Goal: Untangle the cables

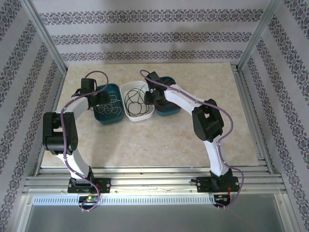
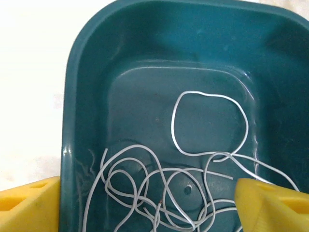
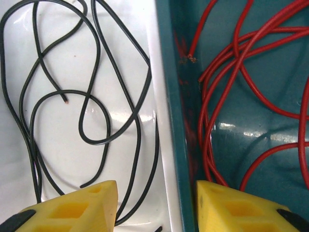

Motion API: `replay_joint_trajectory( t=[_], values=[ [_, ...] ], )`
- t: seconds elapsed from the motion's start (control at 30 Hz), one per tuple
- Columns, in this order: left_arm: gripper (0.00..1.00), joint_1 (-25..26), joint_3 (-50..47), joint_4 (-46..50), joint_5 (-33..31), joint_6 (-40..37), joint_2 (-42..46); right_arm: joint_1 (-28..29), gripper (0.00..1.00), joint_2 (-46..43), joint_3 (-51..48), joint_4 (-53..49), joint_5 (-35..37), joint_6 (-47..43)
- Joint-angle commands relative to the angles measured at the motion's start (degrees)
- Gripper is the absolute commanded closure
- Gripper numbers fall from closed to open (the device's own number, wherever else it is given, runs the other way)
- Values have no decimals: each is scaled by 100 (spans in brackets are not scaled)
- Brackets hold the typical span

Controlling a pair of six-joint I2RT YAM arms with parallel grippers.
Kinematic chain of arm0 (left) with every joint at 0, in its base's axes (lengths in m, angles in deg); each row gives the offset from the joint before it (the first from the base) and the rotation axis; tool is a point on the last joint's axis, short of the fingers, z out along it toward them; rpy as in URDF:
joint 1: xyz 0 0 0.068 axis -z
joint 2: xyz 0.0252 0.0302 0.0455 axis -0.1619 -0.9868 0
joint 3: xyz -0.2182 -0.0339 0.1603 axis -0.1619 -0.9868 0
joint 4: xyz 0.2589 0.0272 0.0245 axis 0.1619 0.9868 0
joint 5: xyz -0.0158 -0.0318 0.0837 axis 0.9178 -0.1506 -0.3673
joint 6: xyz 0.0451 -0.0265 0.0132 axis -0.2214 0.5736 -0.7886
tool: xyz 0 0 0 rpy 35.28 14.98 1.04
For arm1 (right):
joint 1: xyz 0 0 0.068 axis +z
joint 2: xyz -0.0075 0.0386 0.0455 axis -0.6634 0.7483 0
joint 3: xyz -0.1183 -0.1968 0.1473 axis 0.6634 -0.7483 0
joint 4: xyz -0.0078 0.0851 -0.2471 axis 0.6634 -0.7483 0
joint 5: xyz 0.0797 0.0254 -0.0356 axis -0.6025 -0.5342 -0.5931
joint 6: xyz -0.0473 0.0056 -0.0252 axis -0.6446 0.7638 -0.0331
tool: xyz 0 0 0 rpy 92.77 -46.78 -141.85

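- Cables (image 1: 137, 99) lie in three bins on the desk (image 1: 159, 140).
- Whitish cables (image 2: 166, 186) curl in the left teal bin (image 2: 77, 96), right under the left hand (image 2: 145, 208), whose fingers are spread wide and hold nothing.
- Right hand (image 3: 157, 198) hangs over the wall between the white bin (image 3: 158, 96) and the right teal bin (image 3: 176, 121), partly open, holding nothing.
- Black cables (image 3: 79, 123) lie under one finger, red cables (image 3: 203, 111) under the other.

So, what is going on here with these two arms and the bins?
It looks like thin cables being sorted by colour. The left end effector hangs open above the left teal bin, where whitish cables lie in loose loops. The right end effector, also open, sits over the wall between the white bin with black cables and the right teal bin with red cables. Neither holds a cable.
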Motion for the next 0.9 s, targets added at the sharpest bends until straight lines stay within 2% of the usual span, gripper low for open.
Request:
replay_joint_trajectory(
  t=[0.0,0.33,0.57,0.87],
  values=[
    [13,-34,118,-248,446,50,-45,100,52,112,195,75,-29,184],
    [15,10,201,-301,699,45,-158,43,50,37,116,119,187,369],
    [14,10,477,-336,937,-8,-425,-158,49,-309,-325,269,280,365],
    [14,132,754,-308,1115,-24,-681,-282,43,-574,-511,216,498,307]
  ],
)
